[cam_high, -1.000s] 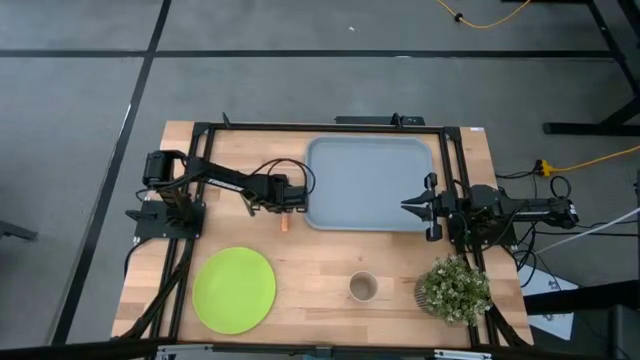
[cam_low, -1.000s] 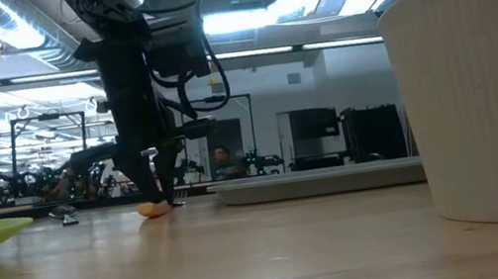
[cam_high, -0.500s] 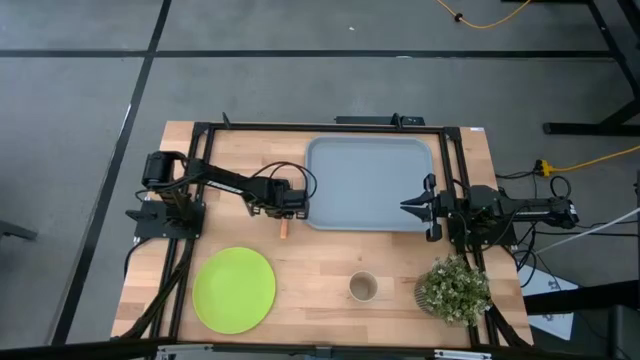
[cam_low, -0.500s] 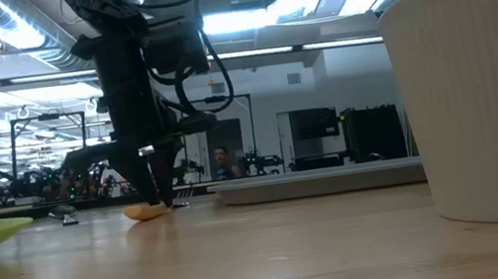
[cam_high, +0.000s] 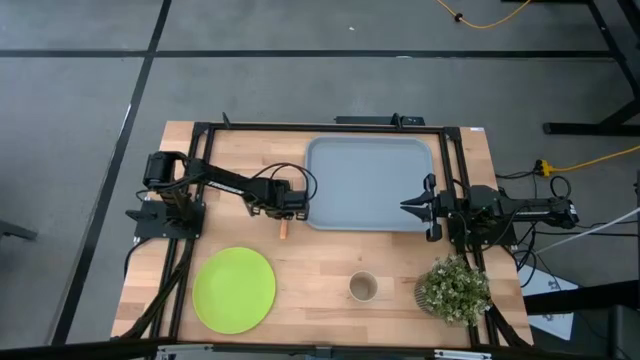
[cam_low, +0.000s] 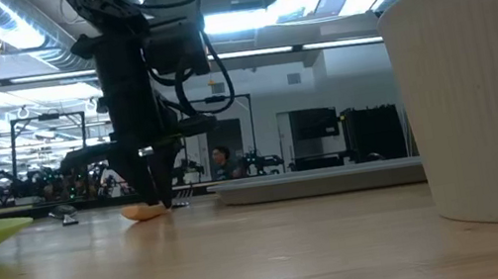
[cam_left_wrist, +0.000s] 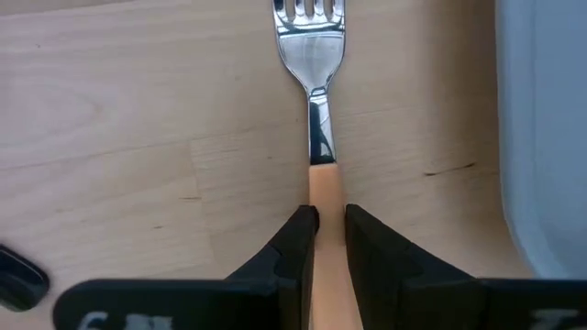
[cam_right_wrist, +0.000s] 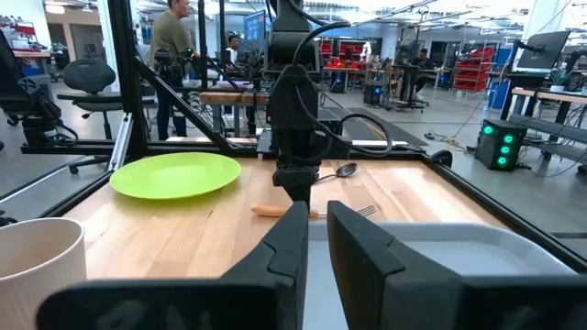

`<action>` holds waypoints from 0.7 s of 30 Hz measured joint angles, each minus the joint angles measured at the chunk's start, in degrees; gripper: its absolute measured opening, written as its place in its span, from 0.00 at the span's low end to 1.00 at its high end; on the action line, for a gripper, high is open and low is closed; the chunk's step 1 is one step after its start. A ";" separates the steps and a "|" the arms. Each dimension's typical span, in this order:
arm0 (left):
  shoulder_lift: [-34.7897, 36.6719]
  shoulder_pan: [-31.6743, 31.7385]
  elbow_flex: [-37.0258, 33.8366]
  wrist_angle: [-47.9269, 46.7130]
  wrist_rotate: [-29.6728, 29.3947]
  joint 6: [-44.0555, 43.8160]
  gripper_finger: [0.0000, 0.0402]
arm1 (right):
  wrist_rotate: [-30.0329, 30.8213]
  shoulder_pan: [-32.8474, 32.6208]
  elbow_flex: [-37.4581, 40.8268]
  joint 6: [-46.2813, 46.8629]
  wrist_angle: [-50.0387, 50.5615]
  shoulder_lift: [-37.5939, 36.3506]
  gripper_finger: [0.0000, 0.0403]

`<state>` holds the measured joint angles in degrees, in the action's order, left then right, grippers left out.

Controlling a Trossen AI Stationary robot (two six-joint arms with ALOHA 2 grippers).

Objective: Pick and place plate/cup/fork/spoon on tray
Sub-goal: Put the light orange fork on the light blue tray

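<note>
Left end effector (cam_left_wrist: 322, 240) pinches the orange handle of the small silver-tined fork (cam_left_wrist: 313, 82), lying flat on the wooden worktop (cam_high: 320, 270) just left of the grey-blue rectangular tray (cam_high: 368, 182). Right end effector (cam_high: 410, 206) hovers over the tray's right edge, fingers narrowly apart, empty.

The orange-handled fork with silver tines (cam_left_wrist: 317, 137) lies flat on the table just beside the large grey-blue rectangular tray (cam_high: 368, 184) — its handle pinched between dark jaws. The flat lime-green round plate (cam_high: 234, 290) and the small tan cup (cam_high: 363, 288), upright, sit nearer the front edge. The slim dark spoon (cam_right_wrist: 334, 172) lies beyond the fork.
</note>
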<state>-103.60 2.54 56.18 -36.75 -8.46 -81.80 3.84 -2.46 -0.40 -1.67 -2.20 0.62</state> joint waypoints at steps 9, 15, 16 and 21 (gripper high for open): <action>5.50 -0.05 3.53 -8.36 -8.65 5.75 0.00 | -0.16 0.00 0.00 0.11 -0.02 0.01 0.13; 5.84 -0.38 4.50 -11.36 -9.15 4.57 0.00 | -0.98 -0.02 0.00 1.47 0.09 0.00 0.13; 5.84 -0.54 4.54 -10.98 -9.48 4.55 0.00 | -0.98 -0.02 0.00 1.73 0.13 0.02 0.13; 6.05 -0.36 5.11 -10.64 -9.10 4.46 0.00 | -0.98 -0.02 0.00 2.86 0.13 0.00 0.13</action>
<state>-97.55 2.19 61.30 -47.39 -17.56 -77.34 2.85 -2.48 -0.40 1.19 -2.07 0.62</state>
